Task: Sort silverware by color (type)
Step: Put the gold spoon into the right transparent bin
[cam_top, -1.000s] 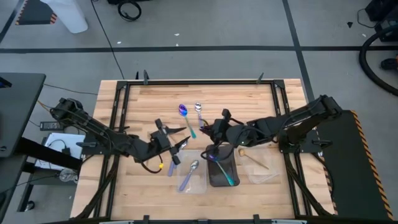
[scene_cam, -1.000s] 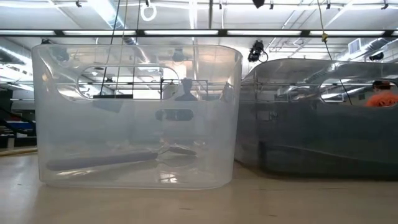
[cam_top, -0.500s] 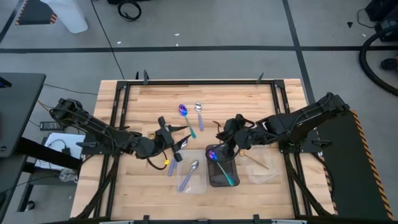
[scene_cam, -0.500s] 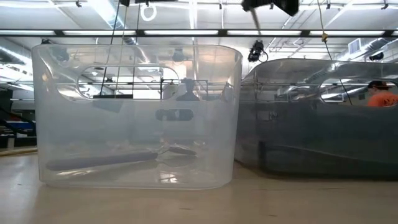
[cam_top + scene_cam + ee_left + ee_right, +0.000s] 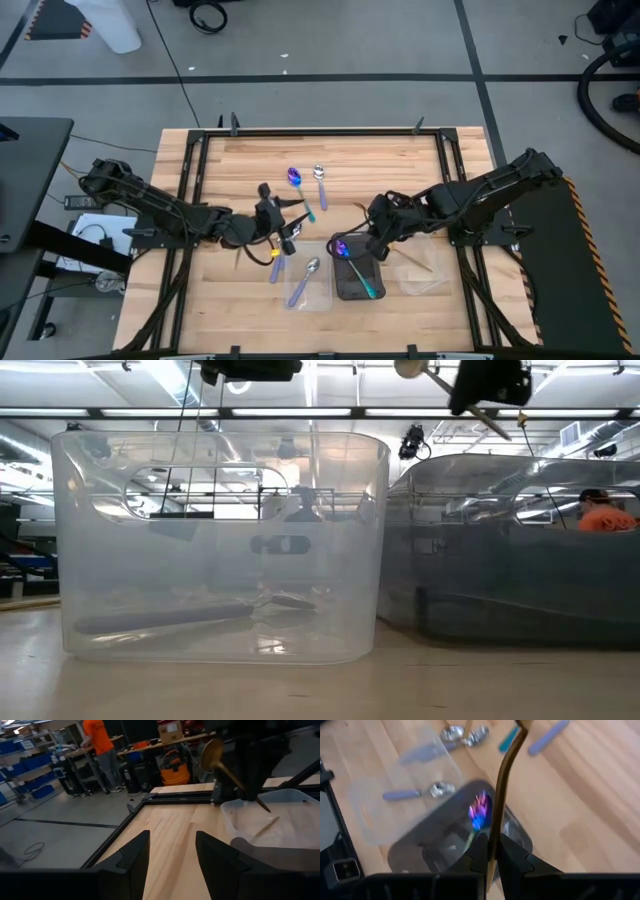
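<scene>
My right gripper [image 5: 495, 854] hangs over the dark tray [image 5: 357, 280], shut on a gold spoon [image 5: 214, 754]. Inside that tray lies an iridescent spoon [image 5: 479, 813] with a teal handle. A silver spoon [image 5: 439, 788] lies in the clear tray [image 5: 305, 288] to its left. Another gold spoon [image 5: 265, 827] lies in the clear tray [image 5: 421, 270] to its right. An iridescent spoon [image 5: 294, 177] and a silver one [image 5: 319, 173] lie on the bare table. My left gripper [image 5: 292, 225] is open just near of them, clear of everything. My right gripper pinches the gold spoon's handle [image 5: 496, 832] about midway along, between its two fingers [image 5: 513, 856]. The fingers slant down from above and lie across the handle. The spoon is lifted clear and tilted, with its bowl [image 5: 408, 368] high and its handle end [image 5: 263, 808] low.
The three trays stand side by side near the table's front edge. A lavender handle [image 5: 277, 268] lies on the table below my left arm. A black frame [image 5: 190, 190] runs round the wooden top. A person in orange [image 5: 95, 740] stands in the room beyond.
My right gripper has carried the gold spoon toward the table's right and near edges, over the dark tray. It has also tipped to point more steeply down. My left gripper has drifted a little toward the right and stays open.
</scene>
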{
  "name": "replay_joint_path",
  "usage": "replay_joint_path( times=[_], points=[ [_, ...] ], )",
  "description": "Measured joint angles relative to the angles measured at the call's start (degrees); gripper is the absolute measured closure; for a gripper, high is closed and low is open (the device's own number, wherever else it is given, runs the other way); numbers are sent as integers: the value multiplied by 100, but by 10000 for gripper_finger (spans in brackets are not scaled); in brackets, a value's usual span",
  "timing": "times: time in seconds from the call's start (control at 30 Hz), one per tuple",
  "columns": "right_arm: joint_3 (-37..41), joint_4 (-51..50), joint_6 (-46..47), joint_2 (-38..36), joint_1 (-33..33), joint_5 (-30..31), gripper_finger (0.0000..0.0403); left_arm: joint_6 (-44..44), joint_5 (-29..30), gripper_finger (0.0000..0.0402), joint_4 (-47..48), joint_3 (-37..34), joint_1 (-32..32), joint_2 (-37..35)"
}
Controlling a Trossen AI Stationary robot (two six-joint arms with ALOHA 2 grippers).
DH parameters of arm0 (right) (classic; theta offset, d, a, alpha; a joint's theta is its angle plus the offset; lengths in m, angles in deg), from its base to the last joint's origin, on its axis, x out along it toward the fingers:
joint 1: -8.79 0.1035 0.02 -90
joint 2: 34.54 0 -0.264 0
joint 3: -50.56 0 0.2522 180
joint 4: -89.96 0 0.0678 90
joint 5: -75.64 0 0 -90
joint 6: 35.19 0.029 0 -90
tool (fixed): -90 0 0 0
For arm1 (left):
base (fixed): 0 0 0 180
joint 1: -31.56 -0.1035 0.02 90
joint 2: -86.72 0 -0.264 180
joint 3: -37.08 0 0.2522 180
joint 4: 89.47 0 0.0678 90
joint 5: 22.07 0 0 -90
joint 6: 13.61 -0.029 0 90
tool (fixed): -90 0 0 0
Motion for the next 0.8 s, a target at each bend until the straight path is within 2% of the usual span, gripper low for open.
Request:
replay_joint_path(
  times=[0.33,0.8],
  points=[
    [0,-1248,543,0,11,-510,368,4,-42,235,-2,0,13,0],
    [0,-1992,1043,4,250,-1174,369,-83,-37,235,-2,0,13,0]
  ],
)
